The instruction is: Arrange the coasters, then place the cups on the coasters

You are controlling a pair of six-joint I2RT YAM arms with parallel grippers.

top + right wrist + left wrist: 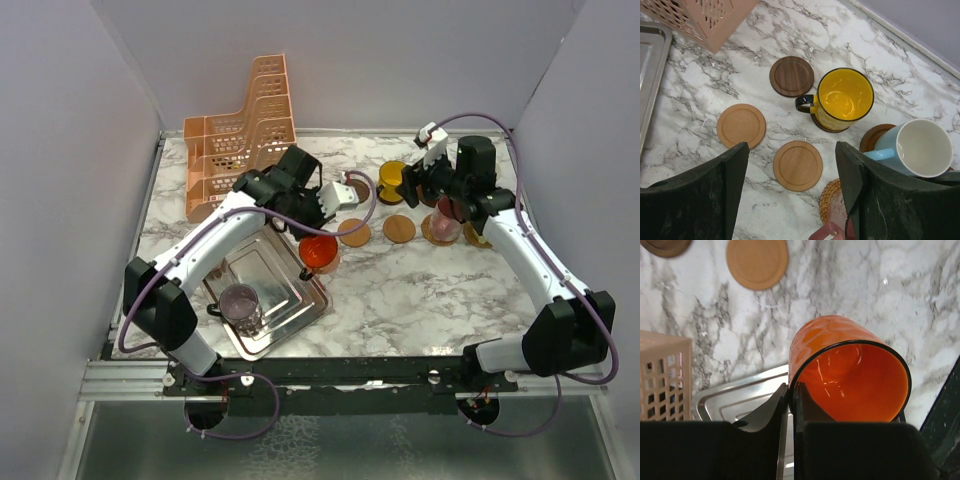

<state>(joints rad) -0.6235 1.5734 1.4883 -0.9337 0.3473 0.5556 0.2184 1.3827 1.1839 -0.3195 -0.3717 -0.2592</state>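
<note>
My left gripper (790,396) is shut on the rim of a glossy orange cup (850,375), one finger inside the wall and one outside. In the top view that cup (320,252) hangs tilted just past the tray's far corner. My right gripper (792,150) stands open above a tan coaster (798,165), holding nothing. A second tan coaster (740,125) and a dark coaster (791,75) lie bare. The yellow cup (842,97) sits on a dark coaster. The light blue cup (917,147) rests on a brown coaster (875,136). A maroon-pink cup (445,218) stands on a woven coaster (827,200).
A silver tray (300,310) lies at the front left with a grey-purple cup (240,303) on it. A peach plastic basket (240,140) stands at the back left. White walls close in the marble table on three sides.
</note>
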